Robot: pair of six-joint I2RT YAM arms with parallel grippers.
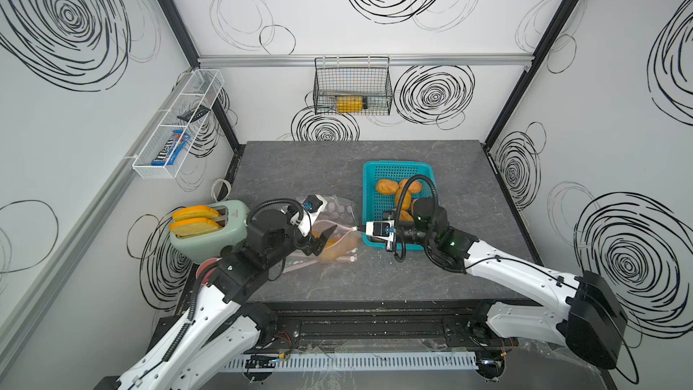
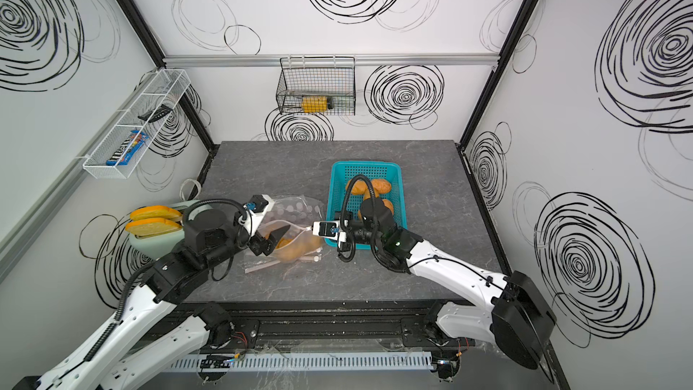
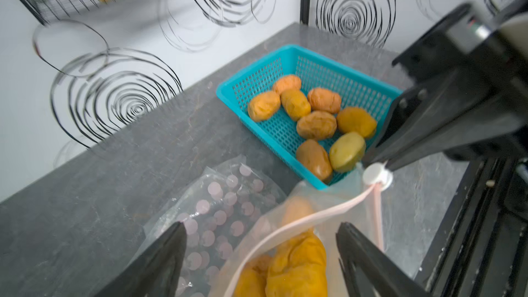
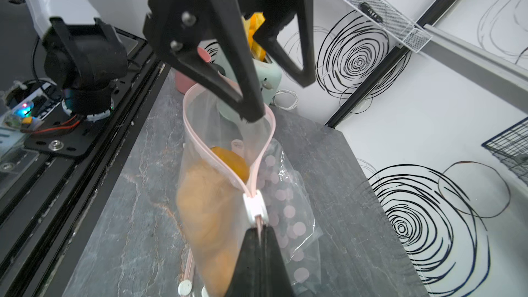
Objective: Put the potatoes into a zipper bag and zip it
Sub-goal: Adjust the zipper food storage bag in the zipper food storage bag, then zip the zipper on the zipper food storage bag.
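Potatoes (image 3: pixel 317 124), oval, wrinkled and orange-brown, with one paler yellow-green, fill a teal perforated plastic basket (image 3: pixel 251 81) right of centre in both top views. Eight are visible there. More show as orange lumps through the clear zipper bag (image 1: pixel 337 249) at frame centre, just left of the basket, on the grey stone-patterned table (image 1: pixel 300 166).

The right gripper (image 4: pixel 257 232) is closed tight, its black tapered fingers pinching the bag's end just behind the white plastic slider (image 4: pixel 255 205). The left gripper (image 3: pixel 261 225) stands wide apart over the gaping mouth, one fingertip dipping inside the pink zipper track (image 3: pixel 300 220).

A second bag (image 3: pixel 217 212), crinkled film printed with pink dots, lies beside it. At centre left sits a mint-green toaster (image 1: pixel 210 234) holding two orange-crusted toast slices (image 1: pixel 195 213).
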